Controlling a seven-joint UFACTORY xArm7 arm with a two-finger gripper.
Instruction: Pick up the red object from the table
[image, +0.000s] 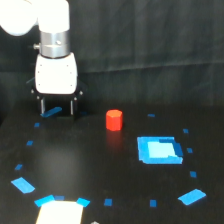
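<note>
Red object (114, 120): small red-orange faceted block, standing upright on the table (90, 160), roughly mid-surface, a bit toward the far edge. Nothing touches it; faint reddish reflection on the black surface just in front of it.

Nearest neighbour: bright blue rectangle (159, 150), flat on the table, toward the near edge and the exterior view's right of the block, close but apart, with a paler glare patch in its middle.

Gripper (58, 107): well apart from the block, toward the exterior view's left and near the table's far edge. White boxy body under a silver wrist ring, white arm link (35, 17) going up out of the top left corner. Two thin dark fingers (43, 106) point straight down, tips at or just above the surface; can't tell if they touch. Jaws spread apart, released, nothing between them. A blue tape mark (52, 112) lies on the table between or just behind the fingers.

Small blue tape marks scattered in a loose ring over the matte black table: larger diamond-shaped piece (22, 185) near the left edge, another (192, 196) near the right edge, small squares along the near edge. White-ish bright patch (59, 212) at the near edge, left of centre, blurred, identity unclear. Dark curtain (150, 50) behind the far edge.
</note>
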